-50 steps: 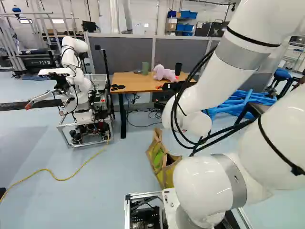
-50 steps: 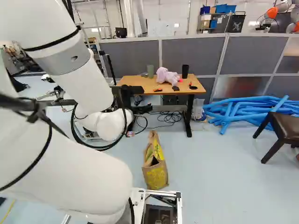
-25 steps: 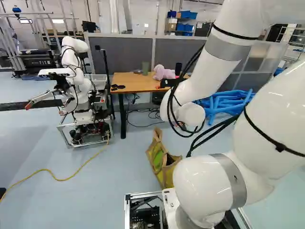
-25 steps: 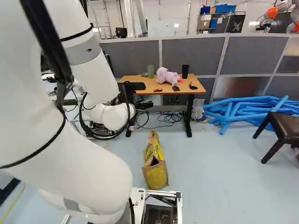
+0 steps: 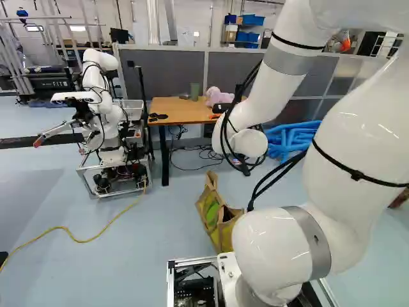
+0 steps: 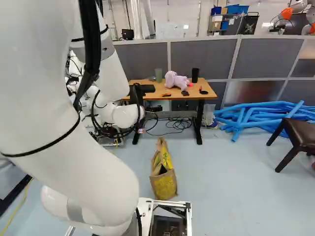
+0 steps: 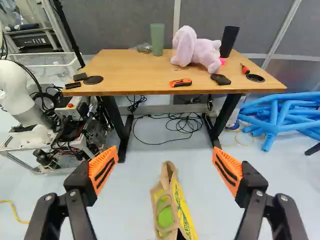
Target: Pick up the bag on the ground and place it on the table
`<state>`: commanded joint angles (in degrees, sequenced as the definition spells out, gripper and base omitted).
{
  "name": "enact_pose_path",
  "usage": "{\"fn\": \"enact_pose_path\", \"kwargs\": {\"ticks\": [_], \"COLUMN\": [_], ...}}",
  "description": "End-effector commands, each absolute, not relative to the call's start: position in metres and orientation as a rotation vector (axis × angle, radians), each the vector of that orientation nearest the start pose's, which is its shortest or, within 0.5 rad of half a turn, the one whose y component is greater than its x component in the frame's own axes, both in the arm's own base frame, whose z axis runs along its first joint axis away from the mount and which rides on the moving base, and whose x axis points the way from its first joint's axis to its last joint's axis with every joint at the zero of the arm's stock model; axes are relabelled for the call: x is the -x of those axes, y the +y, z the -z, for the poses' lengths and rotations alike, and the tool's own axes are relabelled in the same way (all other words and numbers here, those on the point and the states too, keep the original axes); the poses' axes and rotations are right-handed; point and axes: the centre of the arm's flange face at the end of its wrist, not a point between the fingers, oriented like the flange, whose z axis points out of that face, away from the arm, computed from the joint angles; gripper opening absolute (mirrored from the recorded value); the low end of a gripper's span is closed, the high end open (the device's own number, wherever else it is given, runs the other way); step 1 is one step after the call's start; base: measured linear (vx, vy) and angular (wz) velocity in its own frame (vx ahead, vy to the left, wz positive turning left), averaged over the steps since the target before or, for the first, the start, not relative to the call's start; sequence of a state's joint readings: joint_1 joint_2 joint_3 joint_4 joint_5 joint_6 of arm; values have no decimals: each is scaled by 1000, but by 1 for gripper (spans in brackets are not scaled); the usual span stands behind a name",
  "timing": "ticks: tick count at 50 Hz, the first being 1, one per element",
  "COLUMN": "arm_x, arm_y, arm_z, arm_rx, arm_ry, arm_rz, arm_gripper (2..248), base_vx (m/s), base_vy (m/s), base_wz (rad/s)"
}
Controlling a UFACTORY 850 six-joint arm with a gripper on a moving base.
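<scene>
Have the gripper [image 6: 151,109] with fingers released, spread wide, orange pads well apart, nothing between them to grasp. Find the bag [image 6: 164,184] on the floor [image 6: 221,172], ahead of the base and short of the table [image 7: 125,67]. In the wrist view, see it below and ahead of the gripper, in line with the gap and touching neither finger.

Trace its long axis along the floor, from a broad near end by the base to a narrow, peaked far end pointing at the table. In the left base view, follow the same line slanting up and to the left. Count it as upright on its base, mouth upward and partly open, with handle loops along one long side and a green patch showing there.

On the wooden tabletop, see a pink plush toy [image 7: 195,50] between a green cup [image 7: 157,40] and a black cup [image 7: 229,41], with an orange cutter [image 7: 180,82] near the front edge. Under it, see loose black cables [image 6: 179,123] on the floor.

Behind, see a grey partition [image 6: 199,59]. At the right of the right base view, see blue tubes [image 6: 246,115] and a dark chair [image 6: 301,132]; at the left of the left base view, another robot [image 5: 110,131] and a yellow cable [image 5: 80,240].
</scene>
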<state>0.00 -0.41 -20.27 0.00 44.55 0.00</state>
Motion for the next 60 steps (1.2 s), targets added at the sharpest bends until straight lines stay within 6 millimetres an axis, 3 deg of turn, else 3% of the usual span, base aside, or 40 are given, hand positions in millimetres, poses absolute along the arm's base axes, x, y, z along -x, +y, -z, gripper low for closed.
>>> {"fn": "enact_pose_path", "kwargs": {"ticks": [44, 60], "arm_x": [-419, -436], "arm_y": [0, 0], "arm_z": [-355, -337], "arm_rx": [2755, 2808], "arm_ry": [0, 0], "arm_rz": [1509, 1409], "arm_gripper": [247, 247], "base_vx": [0, 0], "base_vy": [0, 0], "base_wz": [0, 0]}}
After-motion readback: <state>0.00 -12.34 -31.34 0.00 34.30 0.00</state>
